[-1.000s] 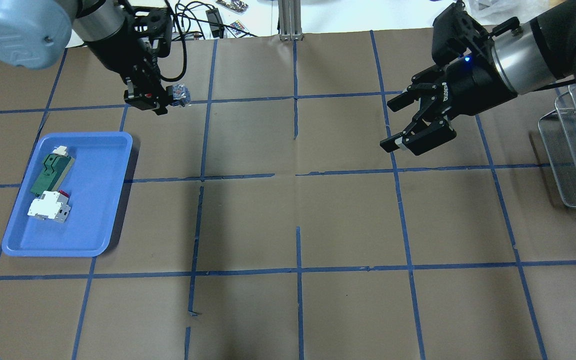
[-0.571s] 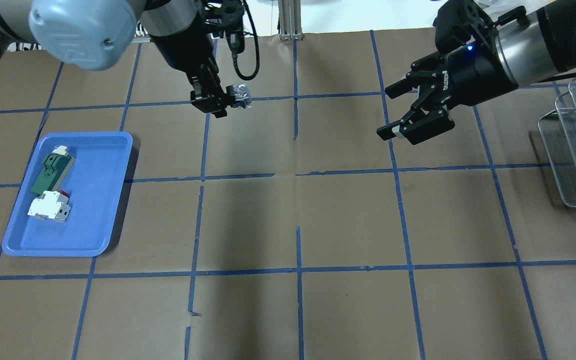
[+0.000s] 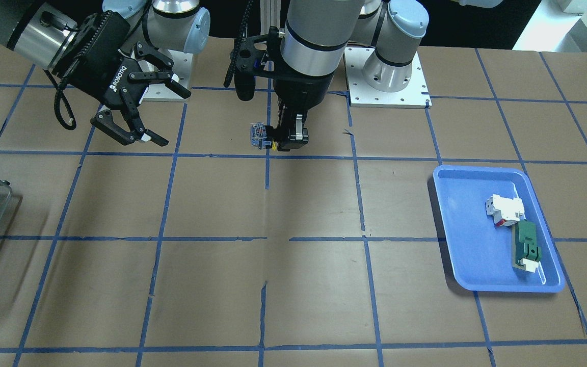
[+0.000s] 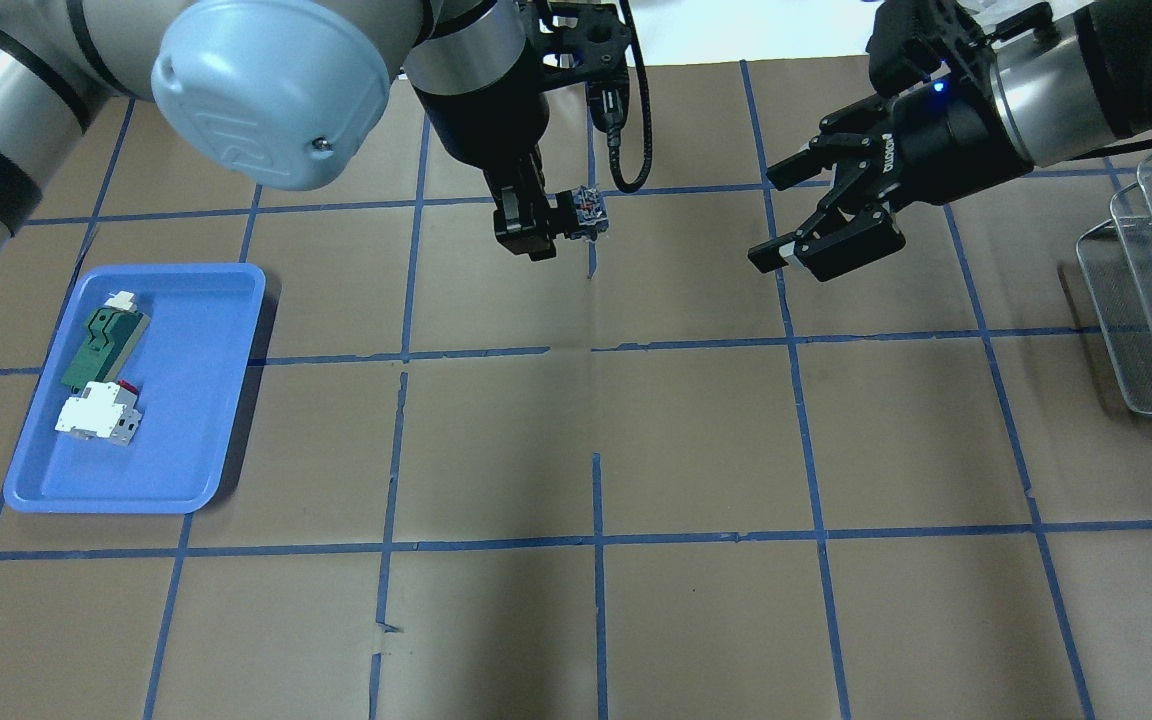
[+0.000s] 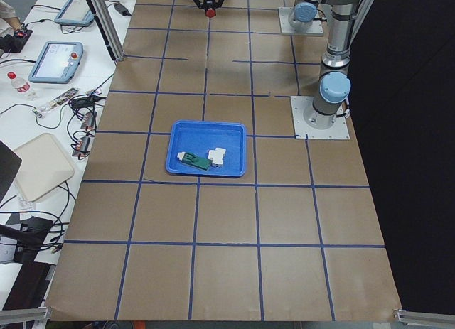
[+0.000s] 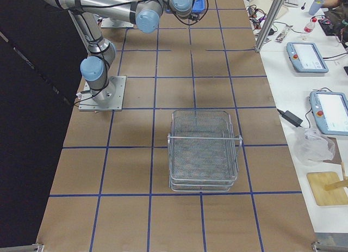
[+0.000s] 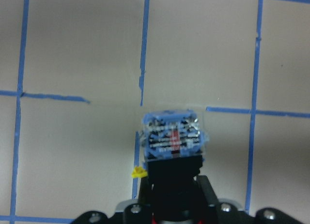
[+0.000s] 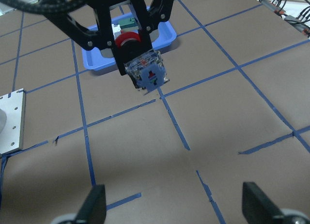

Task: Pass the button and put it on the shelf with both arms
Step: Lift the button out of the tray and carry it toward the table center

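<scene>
My left gripper is shut on the button and holds it above the table near the far centre line. The button's blue-and-clear rear block sticks out toward my right gripper, and it shows in the left wrist view. The right wrist view shows its red cap between the left fingers. My right gripper is open and empty, about one tile to the right of the button, and faces it. The wire-mesh shelf stands on the table's right side, and the exterior right view shows it whole.
A blue tray sits at the left and holds a green block and a white boxy component. Blue tape lines grid the brown table. Cables hang from the left wrist.
My left arm has swung right with the button, from above the tray's far side to the centre line. My right gripper has barely moved and stays open.
</scene>
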